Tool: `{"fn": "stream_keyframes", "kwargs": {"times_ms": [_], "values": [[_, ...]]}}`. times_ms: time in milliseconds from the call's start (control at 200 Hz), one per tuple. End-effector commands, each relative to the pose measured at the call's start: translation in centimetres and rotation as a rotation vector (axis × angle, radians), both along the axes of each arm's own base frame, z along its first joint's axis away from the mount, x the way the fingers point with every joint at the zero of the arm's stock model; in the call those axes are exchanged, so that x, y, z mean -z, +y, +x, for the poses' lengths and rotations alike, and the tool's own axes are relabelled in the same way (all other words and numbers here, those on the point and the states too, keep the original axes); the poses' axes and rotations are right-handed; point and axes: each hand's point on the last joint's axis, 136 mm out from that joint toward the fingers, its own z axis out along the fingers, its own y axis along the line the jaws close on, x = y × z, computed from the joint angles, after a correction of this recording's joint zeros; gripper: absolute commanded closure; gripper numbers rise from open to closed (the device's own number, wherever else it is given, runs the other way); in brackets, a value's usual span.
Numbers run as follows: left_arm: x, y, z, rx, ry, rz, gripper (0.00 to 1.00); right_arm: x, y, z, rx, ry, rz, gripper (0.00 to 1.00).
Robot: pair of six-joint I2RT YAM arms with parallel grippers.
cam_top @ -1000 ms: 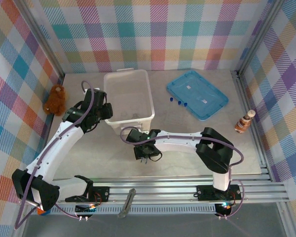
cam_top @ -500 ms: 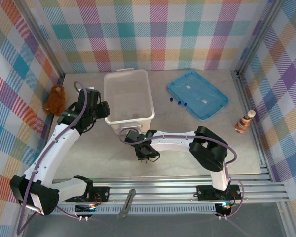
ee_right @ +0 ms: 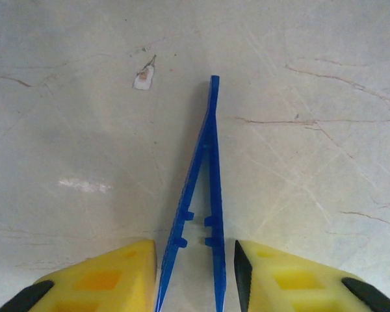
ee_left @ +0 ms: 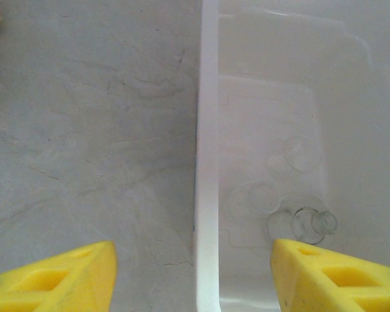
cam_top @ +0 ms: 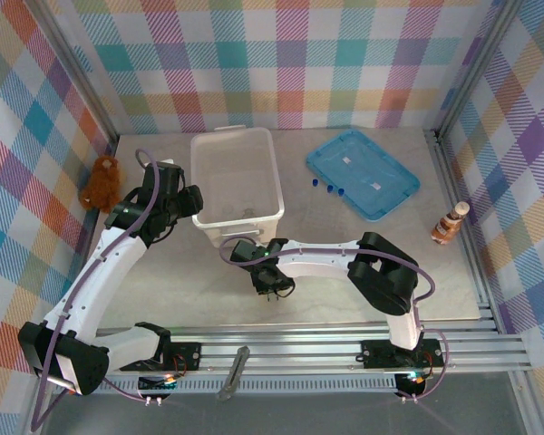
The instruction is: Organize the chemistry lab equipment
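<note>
A brown teddy bear sits at the 9 o'clock edge of the grey table, close to the plaid wall; a clear plastic bin stands toward 12 o'clock, a little left of centre; a blue lid lies flat at about 1 o'clock, apart from the bin; a brown-and-white bottle-shaped figure stands upright at 3 o'clock; a grey metal piece rests on the near rail at 6 o'clock; a small white scrap lies on the tabletop.

The right gripper has narrowed its jaws; they now closely flank the tweezers in front of the bin, though firm contact cannot be confirmed. The right arm's elbow has drawn in toward the bin. The left gripper remains by the bin's left wall.
</note>
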Motion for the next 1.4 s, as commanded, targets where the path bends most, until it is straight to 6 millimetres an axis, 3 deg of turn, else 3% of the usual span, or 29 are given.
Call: {"fn": "stream_keyframes", "kwargs": {"times_ms": [0,495,980,1160,1395], "values": [[0.3,0.3,-0.1,-0.008,0.003,-0.012,0.36,0.3,0.0,-0.1,-0.023,0.000,-0.033,0.61],[1.3,-1.1,-0.6,0.059,0.049,-0.058,0.37,0.7,0.0,-0.3,-0.038,0.004,-0.027,0.70],[1.0,-1.9,-0.7,0.115,0.068,-0.059,0.37,-2.7,0.0,0.0,-0.071,-0.057,0.043,0.73],[1.5,-2.8,-0.9,0.181,0.113,-0.060,0.36,-5.2,-0.2,-0.5,-0.097,-0.077,0.062,0.73],[0.8,-2.2,-1.0,0.183,0.088,-0.020,0.36,-11.0,-0.4,-1.6,-0.157,-0.141,0.117,0.73]]}}
